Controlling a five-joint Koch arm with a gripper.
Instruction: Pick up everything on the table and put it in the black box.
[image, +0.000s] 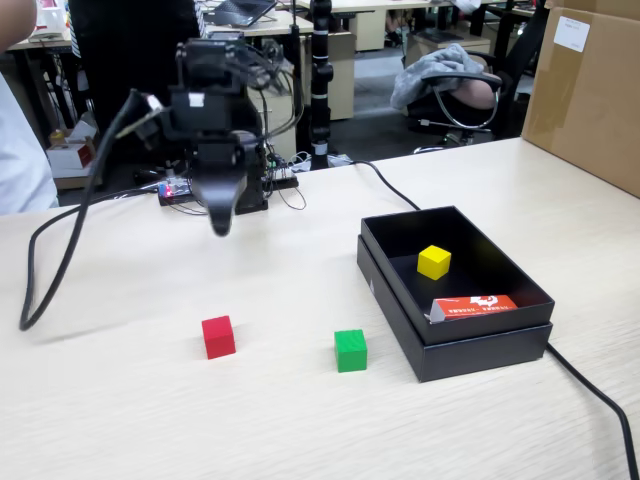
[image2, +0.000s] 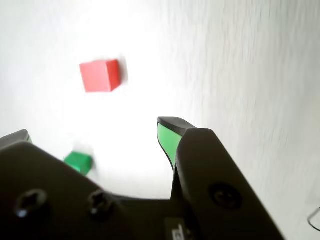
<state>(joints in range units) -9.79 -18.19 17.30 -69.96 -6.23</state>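
3 cubes: 1 yellow (image: 434, 262), 1 red (image: 218, 336), 1 green (image: 350, 350); 1 black box (image: 470, 352).

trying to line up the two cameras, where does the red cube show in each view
Fixed view: the red cube sits on the table in the lower left-centre, left of the green cube and apart from it.
Wrist view: the red cube is in the upper left, above the gripper.
Shared landmark: the green cube, which in the wrist view peeks out at lower left behind the gripper's body.
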